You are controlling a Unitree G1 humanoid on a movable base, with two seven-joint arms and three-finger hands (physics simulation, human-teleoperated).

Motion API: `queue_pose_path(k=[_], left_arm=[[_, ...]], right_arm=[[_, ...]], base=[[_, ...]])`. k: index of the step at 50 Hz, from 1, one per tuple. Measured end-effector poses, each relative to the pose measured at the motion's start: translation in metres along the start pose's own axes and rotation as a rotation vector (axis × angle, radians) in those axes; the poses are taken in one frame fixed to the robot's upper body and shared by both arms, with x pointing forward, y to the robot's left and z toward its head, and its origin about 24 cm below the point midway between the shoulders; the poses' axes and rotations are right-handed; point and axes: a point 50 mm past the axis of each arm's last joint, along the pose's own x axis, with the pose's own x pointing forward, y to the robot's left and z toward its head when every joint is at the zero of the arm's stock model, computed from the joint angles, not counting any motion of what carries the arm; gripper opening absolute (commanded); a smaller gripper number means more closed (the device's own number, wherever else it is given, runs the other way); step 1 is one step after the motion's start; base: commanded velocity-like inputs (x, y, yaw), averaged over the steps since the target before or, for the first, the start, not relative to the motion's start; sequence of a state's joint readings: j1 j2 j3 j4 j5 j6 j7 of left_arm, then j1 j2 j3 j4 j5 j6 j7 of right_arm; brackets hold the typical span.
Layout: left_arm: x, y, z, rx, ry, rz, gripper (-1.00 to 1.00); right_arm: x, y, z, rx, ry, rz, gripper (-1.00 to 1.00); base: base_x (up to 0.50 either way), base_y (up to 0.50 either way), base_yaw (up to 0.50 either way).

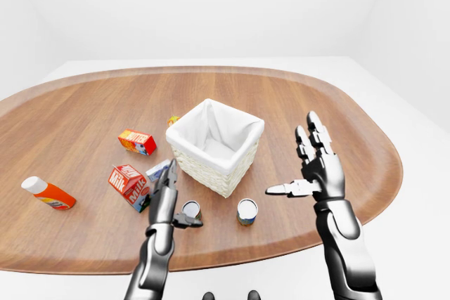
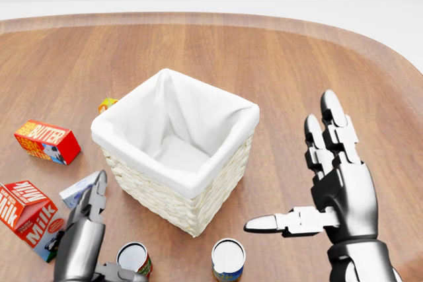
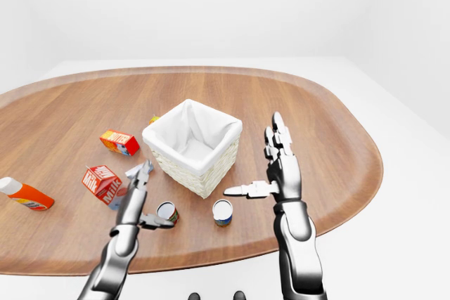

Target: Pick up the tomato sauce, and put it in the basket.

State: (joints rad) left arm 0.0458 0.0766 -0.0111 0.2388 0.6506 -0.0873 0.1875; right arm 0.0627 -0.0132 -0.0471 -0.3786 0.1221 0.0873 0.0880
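Observation:
The tomato sauce, a small can with a red label and a pale lid (image 2: 134,259), stands upright near the bottom edge of the head view, below the white-lined wicker basket (image 2: 165,199). My left hand (image 2: 107,234) is open right beside the can on its left. Its fingers point up the table and its thumb reaches toward the can's base without closing round it. My right hand (image 2: 296,175) hovers open at the right of the basket, fingers spread upward and thumb pointing left, holding nothing.
A second can with a blue and yellow label (image 2: 228,260) stands right of the tomato sauce. A milk carton (image 2: 26,216), a small grey carton (image 2: 78,189), a butter box (image 2: 46,141) and a small orange item (image 2: 107,104) lie left of the basket. An orange bottle (image 1: 48,193) lies far left.

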Motion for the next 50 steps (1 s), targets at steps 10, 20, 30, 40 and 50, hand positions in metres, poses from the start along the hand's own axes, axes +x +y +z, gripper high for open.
queue_pose_path(k=[10, 20, 30, 40, 50], left_arm=[[0.001, -0.003, -0.003, 0.008, 0.012, 0.0, 0.97], [0.002, -0.006, -0.006, 0.017, 0.025, -0.002, 0.98], [0.003, -0.011, -0.011, 0.032, 0.048, -0.007, 0.98], [0.002, -0.015, -0.017, 0.045, 0.069, -0.012, 0.97], [0.0, -0.013, -0.013, 0.037, 0.052, -0.015, 0.97]], right_arm=[[0.0, 0.0, 0.0, 0.0, -0.001, -0.001, 1.0], [0.001, 0.0, 0.0, 0.0, 0.0, -0.001, 1.0], [0.0, 0.0, 0.001, 0.0, -0.003, -0.002, 1.0], [0.0, -0.001, 0.002, 0.0, -0.009, -0.004, 1.0], [0.0, -0.001, 0.003, 0.0, -0.014, -0.004, 1.0]], base=[[0.0, 0.0, 0.0], [0.0, 0.0, 0.0], [0.0, 0.0, 0.0], [0.0, 0.0, 0.0], [0.0, 0.0, 0.0]])
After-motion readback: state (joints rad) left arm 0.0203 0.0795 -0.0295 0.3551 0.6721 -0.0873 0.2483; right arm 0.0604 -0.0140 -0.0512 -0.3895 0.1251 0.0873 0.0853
